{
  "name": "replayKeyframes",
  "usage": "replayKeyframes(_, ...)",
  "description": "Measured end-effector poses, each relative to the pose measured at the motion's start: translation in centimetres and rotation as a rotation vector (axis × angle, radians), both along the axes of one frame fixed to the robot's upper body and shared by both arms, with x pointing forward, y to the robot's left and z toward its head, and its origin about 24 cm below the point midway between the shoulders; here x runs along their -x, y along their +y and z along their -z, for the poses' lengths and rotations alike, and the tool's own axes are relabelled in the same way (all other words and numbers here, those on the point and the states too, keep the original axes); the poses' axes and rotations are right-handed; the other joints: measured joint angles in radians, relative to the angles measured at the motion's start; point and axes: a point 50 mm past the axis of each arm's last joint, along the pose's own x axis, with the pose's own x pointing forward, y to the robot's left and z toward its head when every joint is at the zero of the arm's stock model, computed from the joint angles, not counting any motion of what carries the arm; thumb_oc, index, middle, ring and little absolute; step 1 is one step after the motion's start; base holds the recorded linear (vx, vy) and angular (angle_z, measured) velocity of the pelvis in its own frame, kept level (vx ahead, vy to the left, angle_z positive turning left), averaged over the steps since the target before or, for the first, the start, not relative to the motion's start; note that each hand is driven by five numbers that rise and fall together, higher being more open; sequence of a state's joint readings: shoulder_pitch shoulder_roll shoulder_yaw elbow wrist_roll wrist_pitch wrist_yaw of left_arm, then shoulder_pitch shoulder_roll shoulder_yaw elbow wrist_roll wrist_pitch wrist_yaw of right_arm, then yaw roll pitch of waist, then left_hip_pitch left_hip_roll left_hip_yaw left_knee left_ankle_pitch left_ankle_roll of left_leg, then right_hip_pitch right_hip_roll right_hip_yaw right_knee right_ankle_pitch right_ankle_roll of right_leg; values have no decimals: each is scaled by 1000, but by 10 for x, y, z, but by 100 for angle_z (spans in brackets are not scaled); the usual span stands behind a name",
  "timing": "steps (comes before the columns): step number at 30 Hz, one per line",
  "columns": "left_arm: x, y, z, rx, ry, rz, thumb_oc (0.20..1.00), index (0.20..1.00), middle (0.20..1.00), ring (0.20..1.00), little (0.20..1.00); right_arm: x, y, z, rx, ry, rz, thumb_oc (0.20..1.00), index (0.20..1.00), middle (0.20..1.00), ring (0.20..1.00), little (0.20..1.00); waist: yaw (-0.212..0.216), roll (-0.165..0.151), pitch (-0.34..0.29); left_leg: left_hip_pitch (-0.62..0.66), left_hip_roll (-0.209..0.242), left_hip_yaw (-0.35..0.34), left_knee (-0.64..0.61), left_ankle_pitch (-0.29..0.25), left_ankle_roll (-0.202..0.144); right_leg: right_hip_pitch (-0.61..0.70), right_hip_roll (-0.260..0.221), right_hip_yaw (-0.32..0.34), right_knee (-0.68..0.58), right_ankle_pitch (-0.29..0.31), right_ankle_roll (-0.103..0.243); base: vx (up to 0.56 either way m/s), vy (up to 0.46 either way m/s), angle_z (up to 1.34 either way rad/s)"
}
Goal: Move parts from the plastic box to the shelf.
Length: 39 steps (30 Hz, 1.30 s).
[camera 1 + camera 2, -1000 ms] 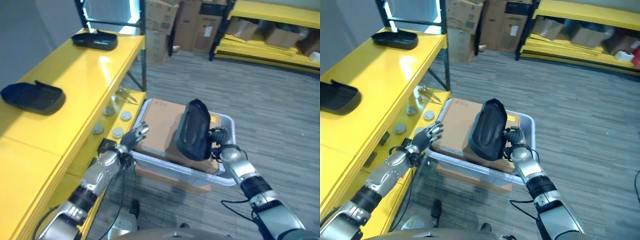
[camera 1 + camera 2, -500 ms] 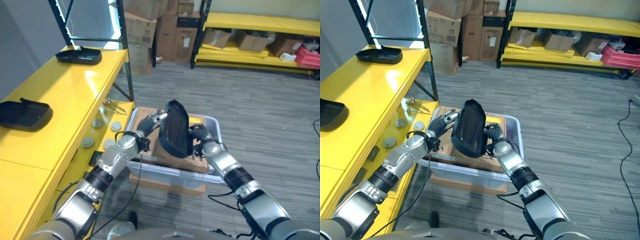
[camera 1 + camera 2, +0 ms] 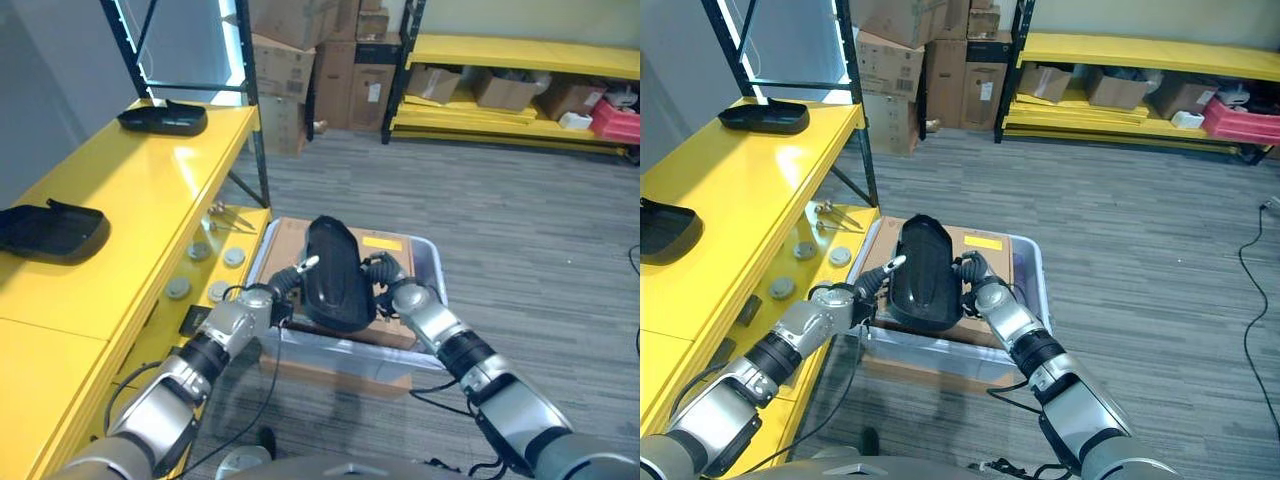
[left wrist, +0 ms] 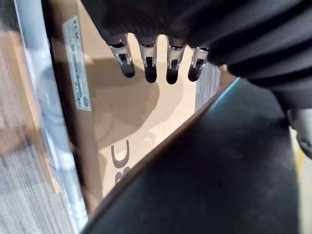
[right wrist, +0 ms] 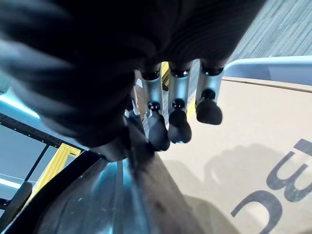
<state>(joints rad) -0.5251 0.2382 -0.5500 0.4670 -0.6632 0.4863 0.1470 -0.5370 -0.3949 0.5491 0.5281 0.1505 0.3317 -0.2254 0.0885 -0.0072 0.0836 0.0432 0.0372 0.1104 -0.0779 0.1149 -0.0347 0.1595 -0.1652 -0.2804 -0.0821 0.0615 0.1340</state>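
— Silver fingers (image 4: 147, 63) with dark tips, that's the left hand (image 3: 272, 296) — what are they doing?
— Hanging fairly straight over the cardboard, beside the black part (image 3: 334, 274). One finger pokes up against the part's left edge; I can't see them wrapped round it.
— And the right hand (image 3: 392, 283)?
— Its fingers (image 5: 178, 119) bend down behind the part's right edge, thumb pressed to the shell, so it grips the part.
— Where is the part, then?
— Held between the two hands, tilted up on edge, just above the cardboard boxes (image 3: 287, 240) that sit in the clear plastic box (image 3: 432, 262).
— And round about?
— The plastic box stands on another cardboard box on the grey floor (image 3: 520, 230), just beside the yellow shelf (image 3: 130, 200). Two more black parts lie on the shelf top, one near (image 3: 48, 230), one at the far end (image 3: 163, 117). Small round pieces (image 3: 178, 288) lie on the lower shelf level. Well beyond, cartons (image 3: 320, 50) and yellow racking (image 3: 520, 50).
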Motion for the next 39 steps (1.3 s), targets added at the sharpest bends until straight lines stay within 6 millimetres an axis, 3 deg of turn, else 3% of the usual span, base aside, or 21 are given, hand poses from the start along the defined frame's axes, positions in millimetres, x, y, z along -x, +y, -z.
replayKeyframes(11, 0, -2, 0, 27, -18, 66, 1000, 1000, 1000, 1000, 1000, 0, 1, 0, -2, 1, -1, 200, 200, 200, 200, 200, -3, 5, -3, 5, 0, -1, 0, 0, 0, 5, 0, -4, 0, 0, 0, 0, 0, 0)
replayKeyframes(12, 0, -3, -1, 25, -31, 83, 533, 533, 533, 533, 533, 0, 1, 0, -2, 1, -2, 200, 200, 200, 200, 200, -6, 5, -3, 5, 0, -1, 0, 0, 0, 5, 0, -4, 0, 0, 0, 0, 0, 0)
replayKeyframes(13, 0, -5, -3, 21, -46, 103, 200, 200, 200, 200, 200, 0, 1, 1, -2, 3, -2, 200, 200, 200, 200, 200, -8, 5, -3, 5, 1, -1, 0, 0, 0, 5, 0, -4, 0, 0, 0, 0, 0, 0)
replayKeyframes(20, 3, -6, -14, -59, -132, 223, 200, 200, 200, 200, 200, 0, 0, 1, -15, 3, 5, 200, 200, 200, 200, 200, -27, 6, -4, 10, 1, 1, 0, 0, 0, 7, 0, 0, 0, 0, 0, 2, -1, -1)
replayKeyframes(31, 4, 5, -9, -101, -88, 241, 200, 200, 200, 200, 200, -5, 3, -6, -75, -4, 28, 200, 200, 200, 200, 200, -34, 12, -8, 11, 5, 7, 0, -2, -2, 3, 3, 11, 0, 1, -1, 2, 1, -1)
replayKeyframes(38, 17, -12, -7, -25, -31, 327, 200, 200, 200, 200, 200, -9, 3, -12, -199, -34, 116, 203, 203, 203, 203, 203, -37, 12, -9, 12, 7, 20, 0, -2, -2, -2, 4, 20, 0, 2, -3, -3, 4, -5)
replayKeyframes(39, 18, -12, -7, -12, -26, 326, 200, 200, 200, 200, 200, -10, 3, -13, -218, -34, 125, 1000, 1000, 1000, 1000, 1000, -38, 12, -9, 12, 8, 22, 0, -2, -2, -4, 5, 21, 0, 3, -3, 0, 4, -6)
